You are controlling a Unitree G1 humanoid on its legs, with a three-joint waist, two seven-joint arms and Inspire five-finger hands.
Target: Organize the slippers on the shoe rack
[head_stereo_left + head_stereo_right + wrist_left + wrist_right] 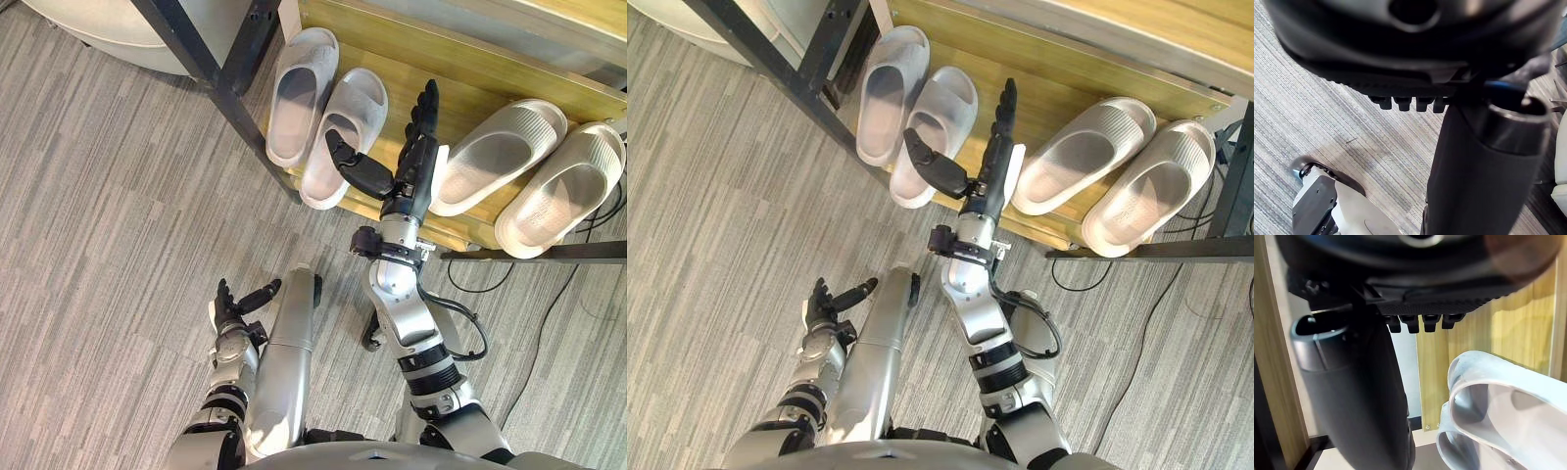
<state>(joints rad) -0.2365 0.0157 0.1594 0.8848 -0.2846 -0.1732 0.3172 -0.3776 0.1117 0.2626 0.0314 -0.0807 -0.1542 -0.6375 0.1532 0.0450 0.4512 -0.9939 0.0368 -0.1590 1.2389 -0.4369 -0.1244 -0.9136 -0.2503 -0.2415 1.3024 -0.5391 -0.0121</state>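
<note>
Right hand (417, 157) splayed over shoe rack (446, 61)

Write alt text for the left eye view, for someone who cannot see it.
The robot's open right hand reaches over a shoe rack's wooden shelf, between the left pair and the right pair of pale slippers. Its left hand hangs open, low over grey carpet.
</note>
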